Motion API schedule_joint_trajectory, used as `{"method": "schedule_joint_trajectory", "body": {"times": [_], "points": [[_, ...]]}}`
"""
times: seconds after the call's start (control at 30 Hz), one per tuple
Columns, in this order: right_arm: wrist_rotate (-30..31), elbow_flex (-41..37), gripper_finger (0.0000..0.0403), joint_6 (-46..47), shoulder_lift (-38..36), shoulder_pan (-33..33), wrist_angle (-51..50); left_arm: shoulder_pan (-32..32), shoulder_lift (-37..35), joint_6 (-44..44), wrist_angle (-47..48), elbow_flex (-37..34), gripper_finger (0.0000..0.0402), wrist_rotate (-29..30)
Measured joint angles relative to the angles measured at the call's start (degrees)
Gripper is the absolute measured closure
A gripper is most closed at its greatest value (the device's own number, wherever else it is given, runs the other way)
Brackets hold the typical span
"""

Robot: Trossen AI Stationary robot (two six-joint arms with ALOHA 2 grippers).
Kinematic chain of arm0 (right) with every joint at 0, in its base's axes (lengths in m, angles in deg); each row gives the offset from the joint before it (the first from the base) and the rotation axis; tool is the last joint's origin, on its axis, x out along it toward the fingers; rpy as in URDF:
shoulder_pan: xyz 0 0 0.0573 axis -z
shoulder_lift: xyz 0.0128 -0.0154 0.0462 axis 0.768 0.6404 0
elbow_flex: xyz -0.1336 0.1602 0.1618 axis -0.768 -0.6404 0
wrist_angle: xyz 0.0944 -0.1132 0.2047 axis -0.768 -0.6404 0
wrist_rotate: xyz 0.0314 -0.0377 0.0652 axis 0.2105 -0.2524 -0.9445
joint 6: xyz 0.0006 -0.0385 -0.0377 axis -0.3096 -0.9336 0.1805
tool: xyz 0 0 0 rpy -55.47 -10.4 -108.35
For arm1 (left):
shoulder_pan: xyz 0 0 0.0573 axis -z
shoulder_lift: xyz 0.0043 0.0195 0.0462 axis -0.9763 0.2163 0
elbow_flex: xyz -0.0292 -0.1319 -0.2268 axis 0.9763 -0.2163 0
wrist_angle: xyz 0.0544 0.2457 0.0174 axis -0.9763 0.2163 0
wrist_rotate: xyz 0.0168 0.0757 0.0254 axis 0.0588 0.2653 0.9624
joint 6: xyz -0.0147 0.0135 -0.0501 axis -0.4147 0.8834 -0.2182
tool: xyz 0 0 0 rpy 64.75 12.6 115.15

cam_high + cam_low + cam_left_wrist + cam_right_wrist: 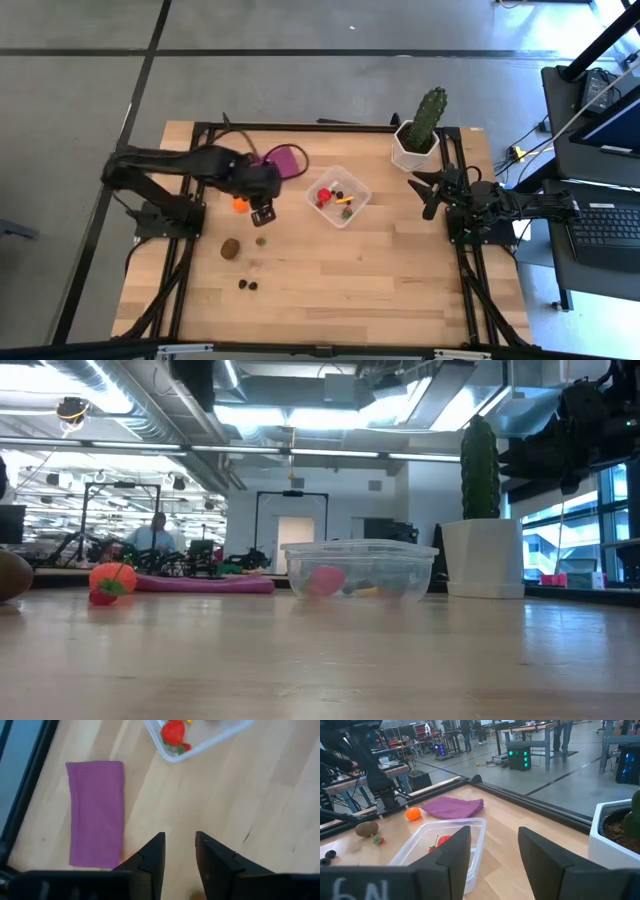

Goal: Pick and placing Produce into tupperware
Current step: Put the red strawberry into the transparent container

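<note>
Left claw: the left gripper (263,212) hangs over the light wooden table (340,280), between the orange ball (240,205) and the clear plastic tupperware box (355,212); in the left wrist view its dark fingers (152,857) stand a narrow gap apart with nothing between them.
Right claw: the right gripper (428,190) waits at the table's right edge just below the plant pot, fingers (445,855) spread and empty.
Tupperware contents: a red strawberry (324,196), a small yellow piece (344,200) and some dark berries lie inside the shallow box with rounded corners.
Loose produce: the ball sits just left of the left claw; a brown kiwi-like oval (230,247) and a small red strawberry with a green top (261,240) lie below it; two dark berries (248,285) lie nearer the front edge.
Other items: a flat purple cloth (285,160) lies behind the left claw; a green cactus in a white hexagonal pot (420,135) stands at the back right corner.
Open room: the front and right half of the tabletop is bare wood.
Surroundings: grey floor around the black table frame; a workshop with benches beyond, with a seated person (155,535) far off.
</note>
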Motion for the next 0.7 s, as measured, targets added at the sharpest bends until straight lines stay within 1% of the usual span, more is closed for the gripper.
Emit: {"method": "schedule_joint_trajectory", "body": {"times": [0.1, 0.2, 0.27, 0.37, 0.5, 0.6, 0.7], "points": [[0.0, 0.0, 0.0234, -0.07, 0.0, 0.0, 0.0, 2.38, -3.6, -5.26, -2.0, -3.87, 0.0308, 1.2], [0.0, 0.0, 0.0234, -0.03, 0.0, -0.01, 0.01, 4.31, -5.16, -10.59, -1.87, -7.95, 0.0303, 1.14], [0.0, 0.0, 0.0234, -0.05, 0.0, 0.0, 0.04, 5.4, -5.52, -12.78, -1.97, -11.02, 0.0286, 0.86], [0.0, 0.0, 0.0234, -0.02, 0.0, -0.02, 0.04, 6.79, -5.56, -14.54, -3.43, -16.2, 0.0247, 0.87], [0.0, 0.0, 0.0234, 0.0, 0.0, -0.01, 0.04, 8.09, -5.49, -13.64, -11.47, -24.41, 0.0196, 0.78], [0.0, 0.0, 0.0234, 0.02, 0.0, -0.02, 0.04, 8.78, -5.49, -14.15, -17.76, -29.53, 0.0174, 0.74], [0.0, 0.0, 0.0234, 0.02, 0.0, -0.02, 0.04, 9.08, -5.36, -14.21, -22.27, -34.0, 0.0165, 0.73]]}}
